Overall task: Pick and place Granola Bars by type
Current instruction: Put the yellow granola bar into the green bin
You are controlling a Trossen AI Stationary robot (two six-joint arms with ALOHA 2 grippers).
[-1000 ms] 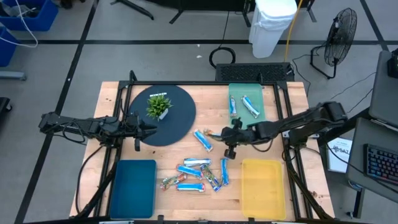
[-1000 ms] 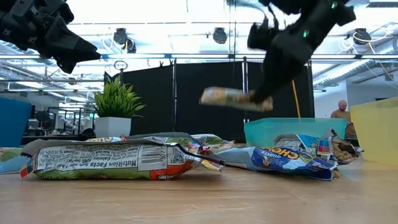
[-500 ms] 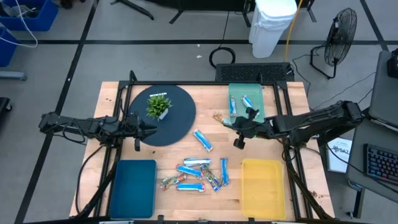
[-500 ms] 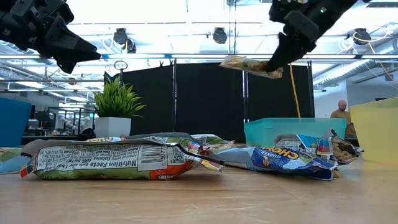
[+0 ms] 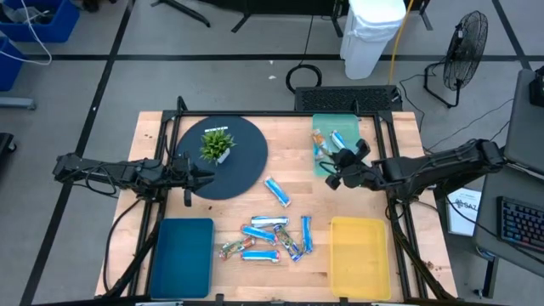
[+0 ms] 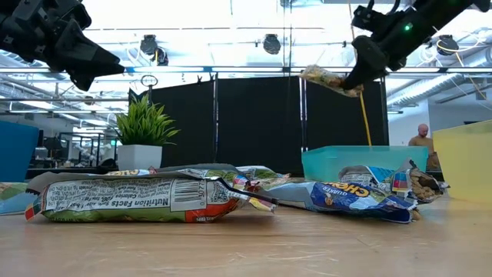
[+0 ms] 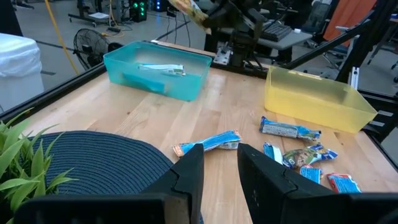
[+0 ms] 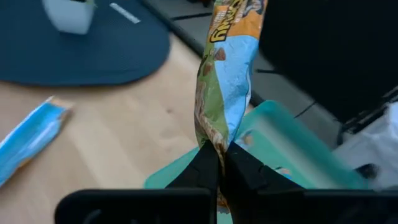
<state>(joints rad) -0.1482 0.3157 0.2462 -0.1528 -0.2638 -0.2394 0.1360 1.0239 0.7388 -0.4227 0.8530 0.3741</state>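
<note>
Since the right gripper (image 8: 217,163) pinches the multicoloured granola bar (image 8: 227,68) by one crimped end, it hangs light and floppy above the teal tray (image 5: 325,127); a mid-body hold would steady its slick wrapper. Other bars (image 5: 270,238) lie on the surface (image 5: 289,157). Unladen, the left gripper (image 7: 219,167) waits slightly parted over the dark mat (image 5: 246,166).

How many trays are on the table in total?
3: the teal tray at the back right, the blue tray at the front left, the yellow tray at the front right. None seems hidden.
</note>
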